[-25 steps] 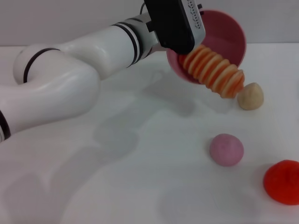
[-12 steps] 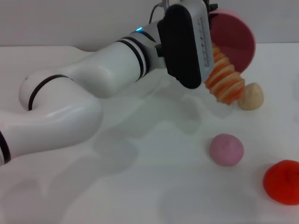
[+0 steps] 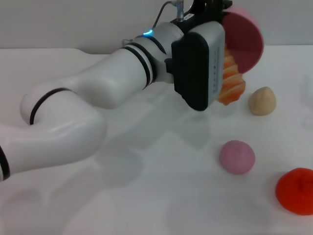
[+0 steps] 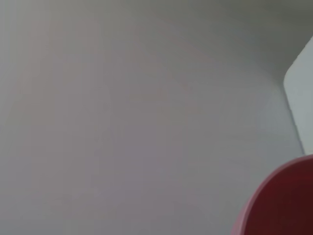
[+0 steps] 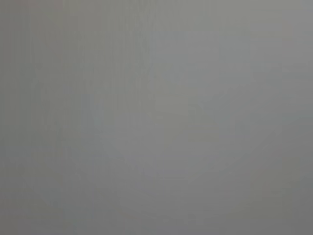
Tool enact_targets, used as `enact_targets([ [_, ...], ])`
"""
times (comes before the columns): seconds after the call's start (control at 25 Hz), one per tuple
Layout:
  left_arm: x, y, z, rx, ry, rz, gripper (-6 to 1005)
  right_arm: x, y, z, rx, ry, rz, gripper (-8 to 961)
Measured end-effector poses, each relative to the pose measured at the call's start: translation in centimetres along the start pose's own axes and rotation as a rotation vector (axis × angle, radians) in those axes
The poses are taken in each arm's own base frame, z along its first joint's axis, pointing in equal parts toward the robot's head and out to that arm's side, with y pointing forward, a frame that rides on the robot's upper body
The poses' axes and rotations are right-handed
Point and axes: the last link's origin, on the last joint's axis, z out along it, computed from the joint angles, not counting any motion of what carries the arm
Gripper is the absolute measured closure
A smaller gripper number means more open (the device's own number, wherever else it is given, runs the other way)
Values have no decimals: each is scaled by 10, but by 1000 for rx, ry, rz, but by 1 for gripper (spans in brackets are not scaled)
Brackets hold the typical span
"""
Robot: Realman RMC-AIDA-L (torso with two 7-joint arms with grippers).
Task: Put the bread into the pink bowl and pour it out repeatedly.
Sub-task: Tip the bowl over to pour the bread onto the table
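**Pink bowl tipped on its side, bread hanging out of it**

White table (image 3: 146, 196) fills the head view, with a grey wall behind it. Over the far right part of the table, the left arm (image 3: 98, 93) reaches across and holds the pink bowl (image 3: 247, 39) in the air. The bowl is turned steeply on its side, so its opening faces to the side and a little downward. The left gripper (image 3: 215, 10) is at the bowl's upper rim, mostly hidden behind the black wrist block (image 3: 198, 63); whether its fingers are closed on the rim I cannot tell. The bread (image 3: 232, 83) sticks out from the lower part of the bowl, its striped ridges visible, its lower end above the table. Part of it is hidden by the wrist block.

Just beside the bread, on the table, lies a beige lump (image 3: 262, 101), apart from it. Nearer the robot rest a pink ball (image 3: 237, 156) and a red object (image 3: 295, 191) at the right edge.

The left wrist view shows only a grey surface, a piece of the bowl's rim (image 4: 279, 200) and a white table corner. The right arm is not seen.
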Motion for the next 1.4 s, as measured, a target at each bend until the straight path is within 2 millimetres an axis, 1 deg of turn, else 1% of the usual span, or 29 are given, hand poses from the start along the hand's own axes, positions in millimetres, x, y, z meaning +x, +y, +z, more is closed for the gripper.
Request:
enact_targets([
  [0.44, 6, 3, -14, 113, 24, 157, 926, -1, 1, 0, -2, -8, 3, 369],
  [0.92, 7, 3, -19, 153, 24, 165, 925, -2, 5, 0, -13, -11, 11, 369],
  [1.08, 7, -2, -17, 162, 13, 87, 925, -1, 6, 0, -15, -10, 11, 369],
  [1.16, 9, -8, -13, 165, 12, 7, 925, -1, 6, 1, -15, -10, 12, 369],
  [1.4, 11, -16, -1, 114, 31, -192, 925, 1, 7, 1, -17, -4, 16, 369],
])
